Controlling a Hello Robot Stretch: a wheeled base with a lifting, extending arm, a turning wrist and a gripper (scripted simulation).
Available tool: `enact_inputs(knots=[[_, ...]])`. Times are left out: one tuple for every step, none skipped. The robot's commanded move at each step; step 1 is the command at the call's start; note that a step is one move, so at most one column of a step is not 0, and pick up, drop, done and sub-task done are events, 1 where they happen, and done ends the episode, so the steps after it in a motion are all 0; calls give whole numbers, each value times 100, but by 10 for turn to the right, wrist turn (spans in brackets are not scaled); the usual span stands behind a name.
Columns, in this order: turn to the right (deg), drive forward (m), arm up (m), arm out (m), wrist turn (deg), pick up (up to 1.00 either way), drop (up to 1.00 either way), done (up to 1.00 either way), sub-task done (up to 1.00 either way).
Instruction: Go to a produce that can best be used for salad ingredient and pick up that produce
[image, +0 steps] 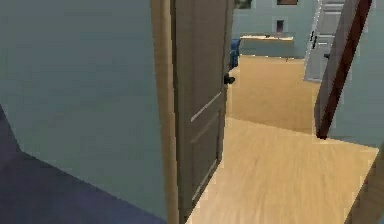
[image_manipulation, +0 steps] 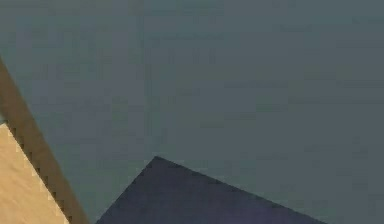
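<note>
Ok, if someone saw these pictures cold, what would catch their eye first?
A tan panelled door stands open in the forward view's middle, a dark knob on its edge. Past it a light wood floor runs to a white door at the upper right. In the arm side view a plain grey-blue wall rises above a dark floor patch.

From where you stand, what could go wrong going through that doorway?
The door stands edge-on just ahead, so I might clip it or its knob. The wall looks close on the arm side, so a turn here could scrape it. Farther on, a dark door narrows the passage.
</note>
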Motion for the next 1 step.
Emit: enact_inputs(knots=[[0,30,0,0,0,0,0,0,0]])
